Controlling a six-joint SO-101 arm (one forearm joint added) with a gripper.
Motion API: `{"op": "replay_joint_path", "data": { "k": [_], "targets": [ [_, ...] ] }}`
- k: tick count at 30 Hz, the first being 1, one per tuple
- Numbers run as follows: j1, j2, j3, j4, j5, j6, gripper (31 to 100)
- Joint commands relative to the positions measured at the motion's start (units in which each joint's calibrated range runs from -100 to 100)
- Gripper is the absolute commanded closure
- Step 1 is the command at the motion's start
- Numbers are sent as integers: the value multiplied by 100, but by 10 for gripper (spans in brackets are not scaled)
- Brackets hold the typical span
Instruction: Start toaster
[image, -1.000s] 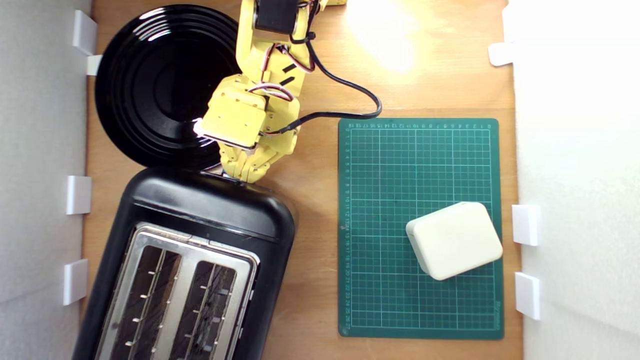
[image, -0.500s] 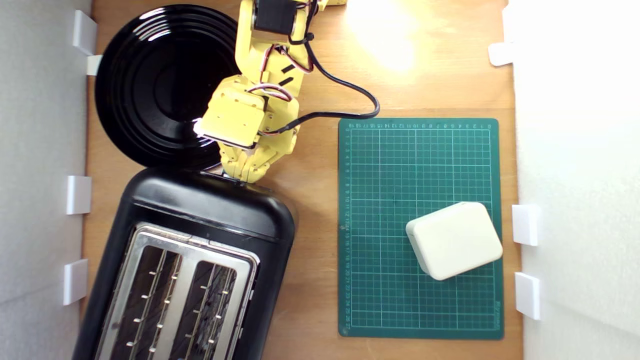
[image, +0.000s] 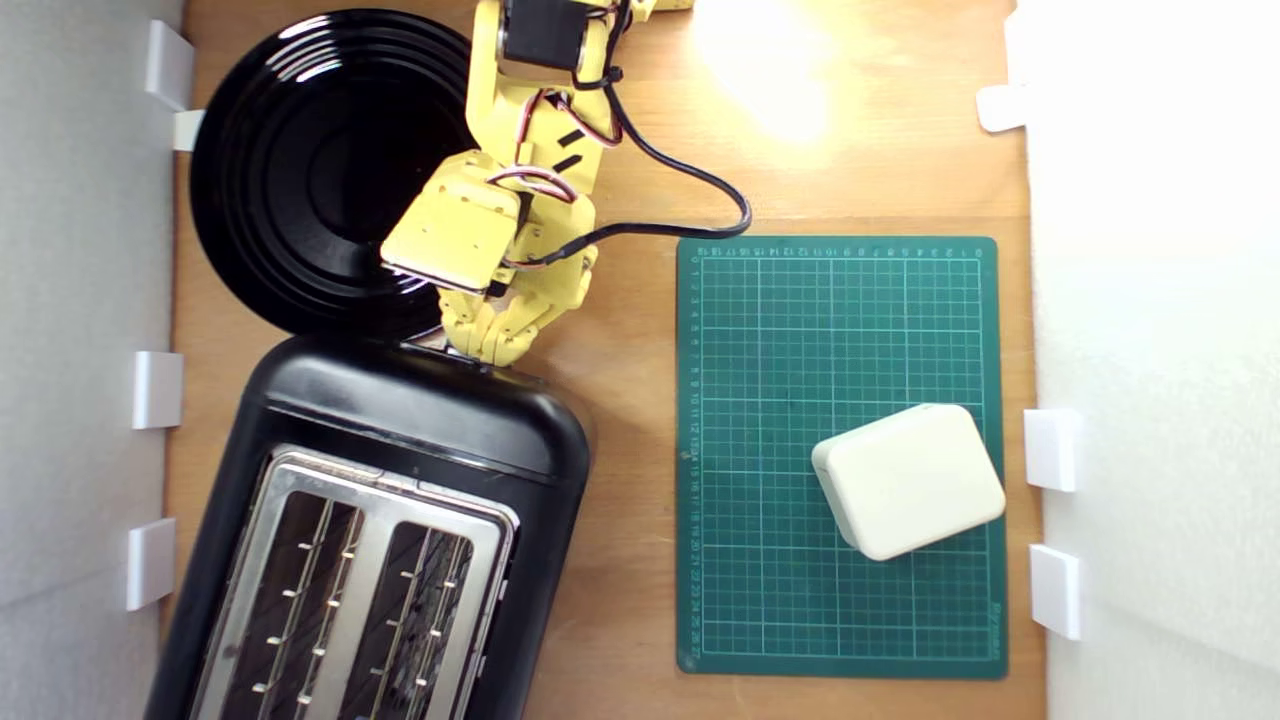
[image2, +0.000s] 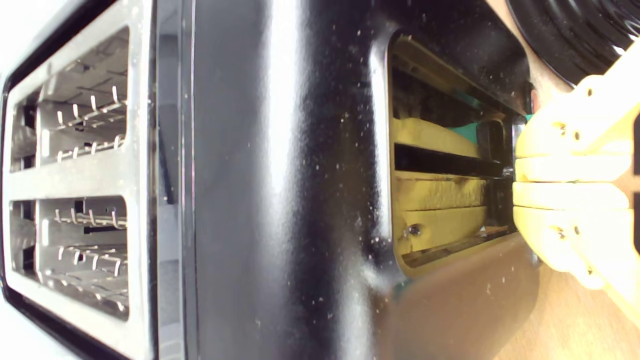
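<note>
Toaster (image: 400, 520) sits on the wooden table (image: 640, 150), angled, filling the lower part of the exterior view's left; black shell, silver top plate with both slots showing wire guides. Landmark = toaster.

- Gripper (image: 487, 350) is right at the toaster's end face, the end nearest the black plate (image: 310, 170). Yellow fingers (image2: 565, 170) are pressed together with no gap visible — closed, holding nothing that I can see.
- Wrist view: fingertips meet at the lever slot (image2: 450, 175) recessed in that end face, with a bit of teal showing just behind them. Glossy panel mirrors the yellow fingers, so actual contact with the knob — can't tell.
- Plate lies just beyond the toaster's end, its rim almost touching the shell; the arm crosses over the plate's edge.
- Green cutting mat (image: 840, 455) is beside the toaster, a strip of bare table between them; a white rounded box (image: 908, 480) rests on the mat, well apart from the toaster.
</note>
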Motion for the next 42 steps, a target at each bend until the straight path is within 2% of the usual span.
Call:
{"op": "replay_joint_path", "data": {
  "k": [1,29,35,42],
  "targets": [
    [219,772,265,24,-49,-59,989],
    [314,1272,838,127,-58,-6,989],
    [330,1197,1192,80,-67,214,989],
    [338,1180,1574,108,-546,229,989]
  ]
}}
